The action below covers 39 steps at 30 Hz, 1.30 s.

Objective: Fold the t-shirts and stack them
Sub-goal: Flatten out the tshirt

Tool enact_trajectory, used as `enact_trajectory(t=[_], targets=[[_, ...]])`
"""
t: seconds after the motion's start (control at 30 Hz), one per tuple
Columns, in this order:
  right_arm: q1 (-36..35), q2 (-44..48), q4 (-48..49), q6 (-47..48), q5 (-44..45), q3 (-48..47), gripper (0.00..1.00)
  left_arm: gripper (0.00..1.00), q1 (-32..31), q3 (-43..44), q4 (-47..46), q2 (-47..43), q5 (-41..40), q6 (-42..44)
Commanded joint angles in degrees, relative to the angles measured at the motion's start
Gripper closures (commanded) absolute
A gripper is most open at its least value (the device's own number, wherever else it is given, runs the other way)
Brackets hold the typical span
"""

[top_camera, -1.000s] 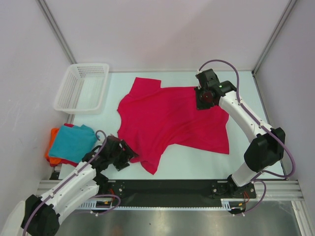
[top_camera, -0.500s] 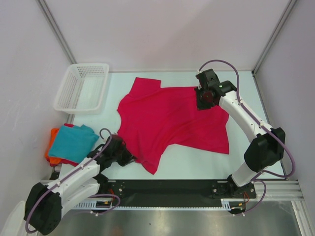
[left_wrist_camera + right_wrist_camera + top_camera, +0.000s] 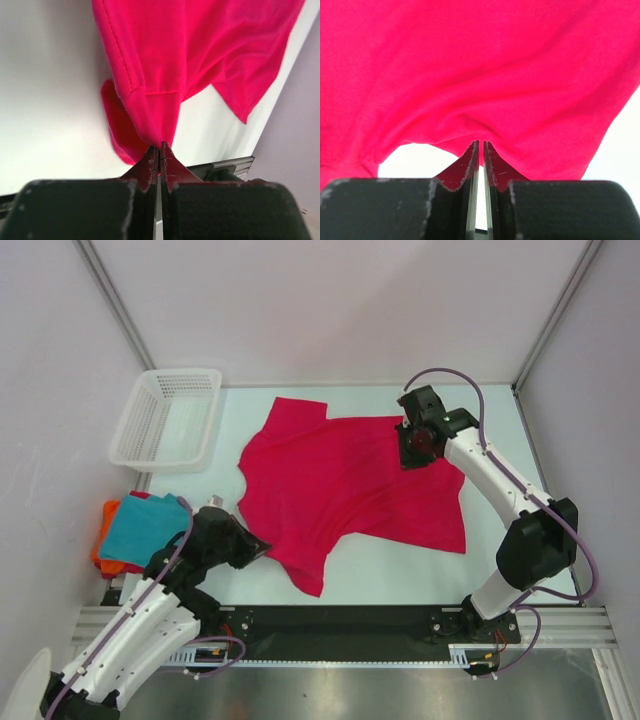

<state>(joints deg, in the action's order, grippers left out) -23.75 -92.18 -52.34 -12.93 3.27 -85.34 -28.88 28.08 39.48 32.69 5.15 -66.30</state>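
Pinches crimson-pink t-shirt [image 3: 350,485] at near-left corner with low-stretched left gripper [image 3: 258,548], with reaching right gripper [image 3: 408,445] shut and empty above it; open table [image 3: 400,575] along near hem.

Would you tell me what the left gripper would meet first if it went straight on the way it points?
The pink shirt: the left gripper is shut on its edge, so it would push straight into that bunched cloth; what lies beyond is hard to judge.

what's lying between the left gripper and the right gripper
The large crimson-pink cloth t-shirt, spread out, fills that stretch. The left gripper pinches its near-left edge and the right gripper is above it, empty. The top external view shows it.
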Motion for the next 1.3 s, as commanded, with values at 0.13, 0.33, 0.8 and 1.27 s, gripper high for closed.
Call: enact_trajectory(t=[0.13,0.33,0.8,1.27], targets=[[0.4,2.9,1.2,1.6,-1.2,0.4,0.87,1.00,-0.3,2.0,7.7,-3.3,0.6,-3.2],[1.1,3.0,1.1,1.9,-1.2,0.9,0.87,1.00,-0.3,12.1,14.3,-4.4,-5.3,-0.7],[-0.1,2.5,-0.2,1.5,-0.9,0.2,0.88,0.96,-0.1,-5.6,-8.1,7.7,5.3,-2.0],[-0.6,0.8,0.5,1.0,-2.7,1.3,0.84,0.08,-0.2,5.8,1.0,10.5,-4.6,3.5]])
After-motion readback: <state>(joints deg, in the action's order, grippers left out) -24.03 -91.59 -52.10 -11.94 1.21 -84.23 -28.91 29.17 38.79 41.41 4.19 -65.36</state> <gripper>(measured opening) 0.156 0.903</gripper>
